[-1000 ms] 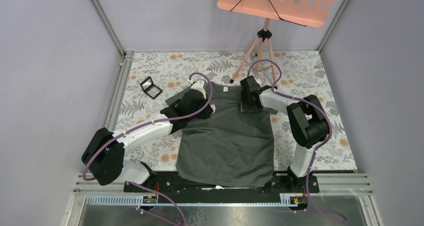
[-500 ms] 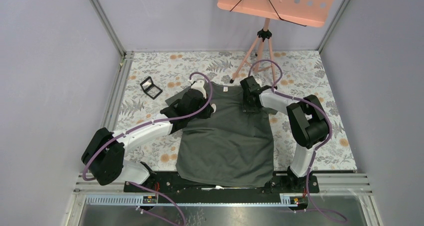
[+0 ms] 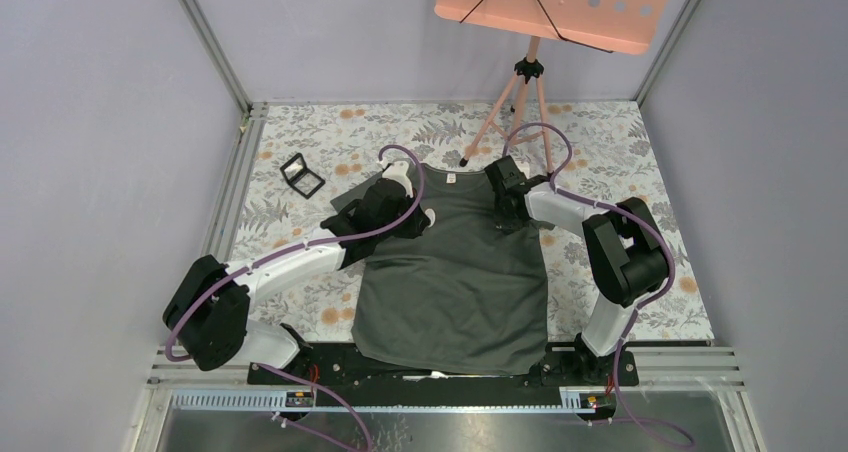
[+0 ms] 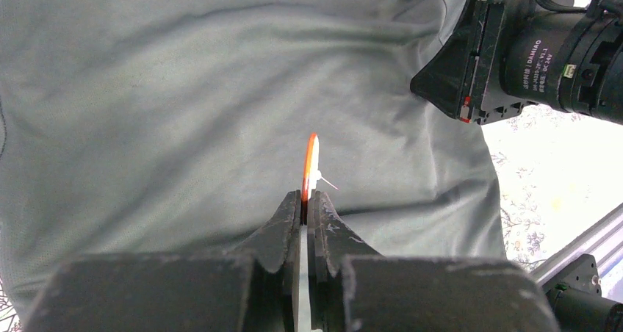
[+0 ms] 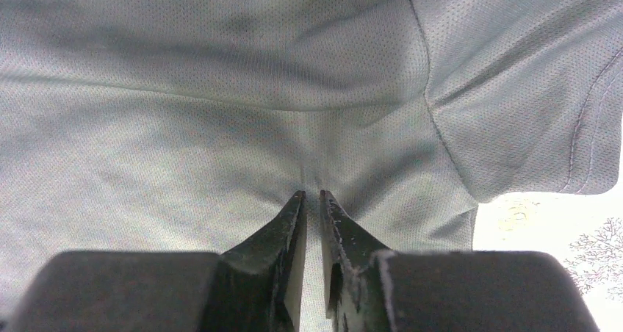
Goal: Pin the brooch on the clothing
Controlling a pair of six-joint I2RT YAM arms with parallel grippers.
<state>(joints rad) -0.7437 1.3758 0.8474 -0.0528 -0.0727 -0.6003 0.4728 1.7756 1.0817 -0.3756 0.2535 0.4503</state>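
**Brooch Held Over the Shirt**

A small black case [image 3: 302, 175] lay far left on the flowery table [image 3: 620, 142]. The left claw [image 4: 306, 197] was pressed together, pinching the orange brooch [image 4: 311, 159] by its edge, just above the grey-green shirt [image 4: 169, 104]. The right claw [image 5: 312, 197] was almost pressed together, pinching a little fold of shirt near the sleeve.

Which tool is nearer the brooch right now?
Left. The left tool grips the brooch edge-on above the shirt; the right tool is across the shirt, pinching a fabric fold.
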